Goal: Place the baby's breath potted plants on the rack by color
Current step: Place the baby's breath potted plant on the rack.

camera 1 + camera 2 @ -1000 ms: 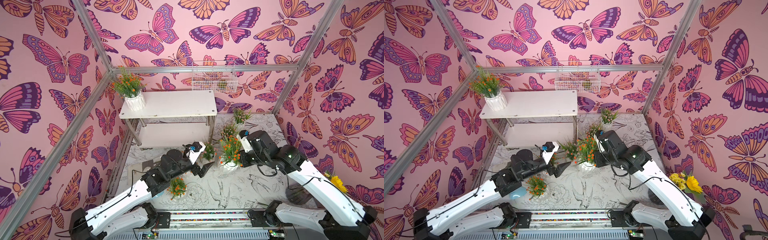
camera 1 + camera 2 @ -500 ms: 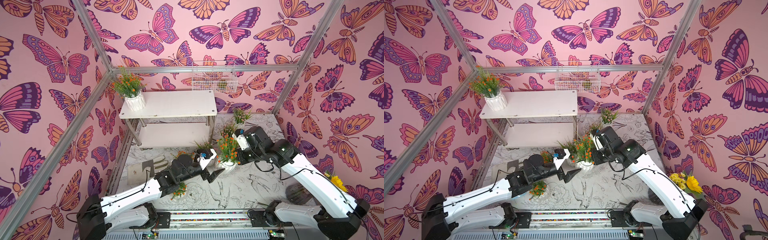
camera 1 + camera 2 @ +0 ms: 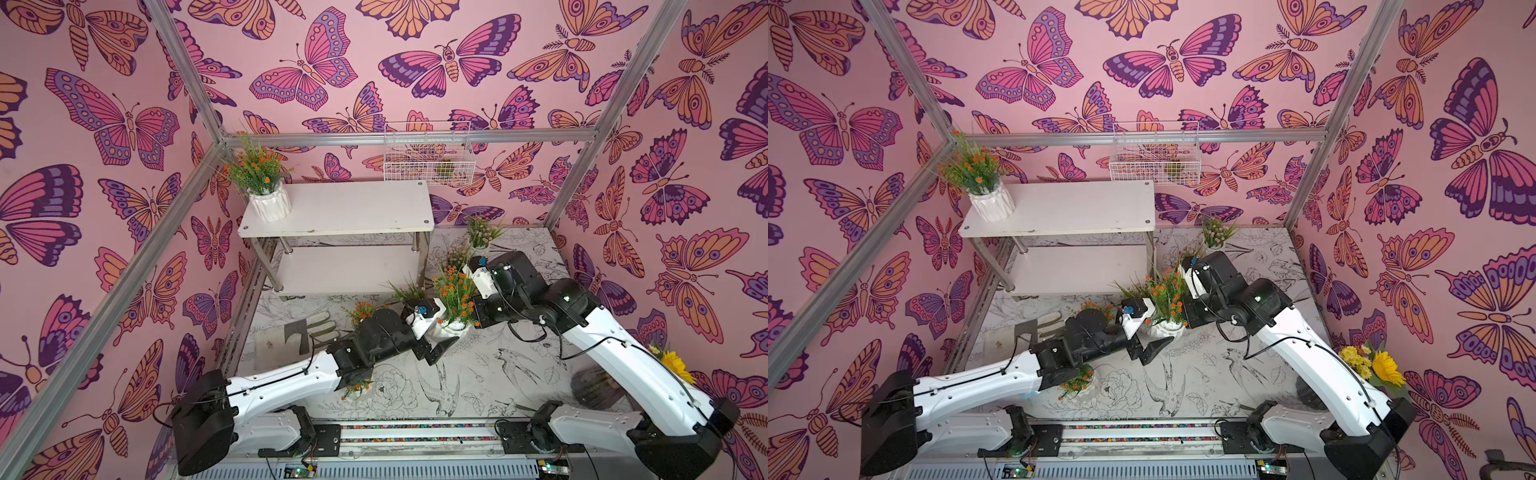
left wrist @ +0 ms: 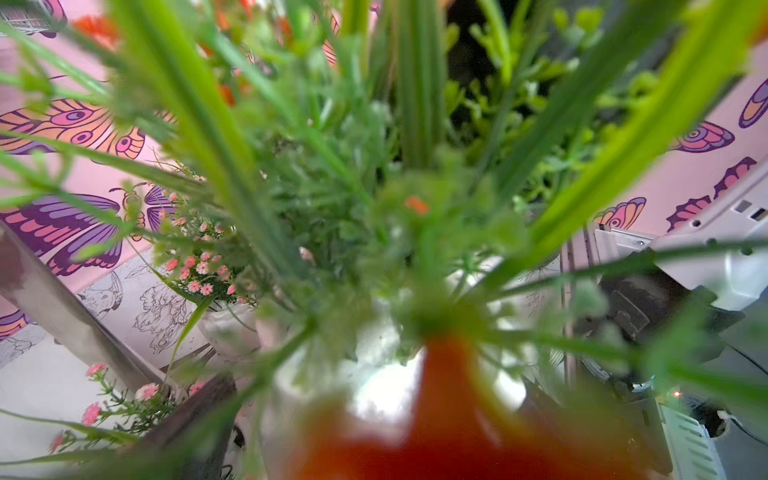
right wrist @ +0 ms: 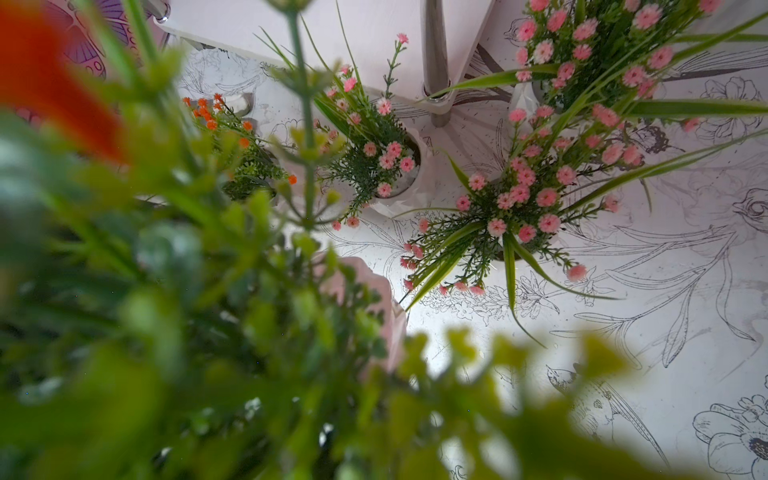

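Left pincer gapes at an orange plant; another tops the rack.

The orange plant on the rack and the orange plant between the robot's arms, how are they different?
The orange plant on the rack stands high on the top shelf's left end; the orange plant between the arms is held in the air by the right gripper. The rack plant stands alone; the other has the open left gripper at its pot and the right arm against its leaves. Both have orange flowers, green sprigs and white pots.
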Tool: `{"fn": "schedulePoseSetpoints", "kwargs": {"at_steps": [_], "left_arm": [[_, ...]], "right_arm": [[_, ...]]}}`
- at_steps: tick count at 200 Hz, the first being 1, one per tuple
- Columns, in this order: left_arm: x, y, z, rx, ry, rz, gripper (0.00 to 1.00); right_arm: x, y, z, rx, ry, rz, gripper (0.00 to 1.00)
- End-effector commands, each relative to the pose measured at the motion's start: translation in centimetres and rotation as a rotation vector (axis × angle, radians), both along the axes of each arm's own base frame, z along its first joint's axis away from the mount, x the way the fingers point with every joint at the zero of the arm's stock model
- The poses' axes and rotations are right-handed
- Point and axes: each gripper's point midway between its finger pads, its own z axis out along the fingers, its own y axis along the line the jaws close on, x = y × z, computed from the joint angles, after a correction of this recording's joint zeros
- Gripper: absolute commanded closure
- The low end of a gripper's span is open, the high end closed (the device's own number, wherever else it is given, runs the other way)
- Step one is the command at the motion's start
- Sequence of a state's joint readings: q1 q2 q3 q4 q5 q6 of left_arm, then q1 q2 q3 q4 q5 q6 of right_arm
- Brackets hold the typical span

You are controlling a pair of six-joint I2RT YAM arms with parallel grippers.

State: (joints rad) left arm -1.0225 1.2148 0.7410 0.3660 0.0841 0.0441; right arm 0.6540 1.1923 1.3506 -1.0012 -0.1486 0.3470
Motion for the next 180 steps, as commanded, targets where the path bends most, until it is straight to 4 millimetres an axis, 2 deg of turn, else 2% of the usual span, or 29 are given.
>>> {"fn": "schedulePoseSetpoints", "kwargs": {"at_steps": [1,23,25,29,73,110,131,134,136,139,156,180], "left_arm": [[0.5,-0.8,1.0,-0.027,-0.009,0.015,0.0],[0.6,-1.2,1.2,-0.032,-0.007,0.016,0.0],[0.8,-1.6,0.1,-0.008,0.007,0.016,0.0],[0.9,-1.8,-0.3,0.001,0.012,0.018,0.0],[1.2,-2.1,-0.8,0.005,0.018,0.03,0.0],[1.5,-1.2,-0.4,-0.01,-0.003,0.07,0.19],[1.9,-0.5,-0.4,-0.014,-0.01,0.108,0.3],[2.0,-0.5,-0.5,-0.014,-0.009,0.112,0.3],[1.8,-0.1,0.6,-0.038,-0.021,0.114,0.3],[1.7,0.0,1.0,-0.047,-0.028,0.116,0.31],[1.8,0.4,1.5,-0.059,-0.036,0.13,0.33],[2.0,0.8,2.0,-0.066,-0.047,0.153,0.33]], "right_arm": [[0.9,1.4,3.1,0.102,-0.07,0.018,1.0],[0.8,1.6,3.2,0.109,-0.07,0.022,1.0],[0.8,1.6,3.2,0.11,-0.069,0.025,1.0],[0.8,1.6,3.2,0.113,-0.068,0.024,1.0],[0.7,1.6,3.2,0.115,-0.066,0.025,1.0],[0.9,1.4,2.7,0.099,-0.064,0.011,1.0],[1.0,1.3,2.3,0.104,-0.062,0.004,0.92],[1.0,1.3,2.4,0.106,-0.065,0.004,0.91],[1.0,1.3,2.4,0.106,-0.065,0.003,0.9],[1.0,1.2,2.4,0.107,-0.067,0.001,0.89],[1.1,1.1,2.5,0.114,-0.074,-0.007,0.82],[1.2,0.5,2.7,0.113,-0.085,-0.025,0.77]]}}
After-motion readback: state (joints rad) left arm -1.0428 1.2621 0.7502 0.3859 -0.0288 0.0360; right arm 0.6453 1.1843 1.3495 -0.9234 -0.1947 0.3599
